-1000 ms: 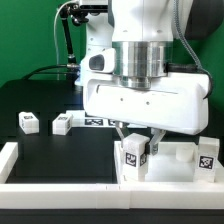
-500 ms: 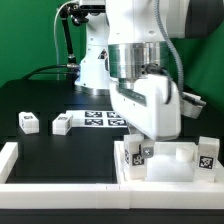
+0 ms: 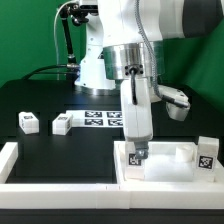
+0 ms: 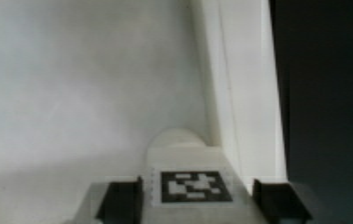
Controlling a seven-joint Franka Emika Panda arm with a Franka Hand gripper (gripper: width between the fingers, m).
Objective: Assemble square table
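The gripper [image 3: 137, 156] is found part-closed on a tagged leg [image 4: 194, 184], clamped between both fingers [image 4: 120, 200] and held upright at a corner of the square table top [image 3: 178, 166]. A loose leg [image 3: 27, 122] is noted well apart, toward the exterior view's left.

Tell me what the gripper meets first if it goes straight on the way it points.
The tagged leg the gripper clamps; beyond it, probably the square table top below, though depth is unclear.
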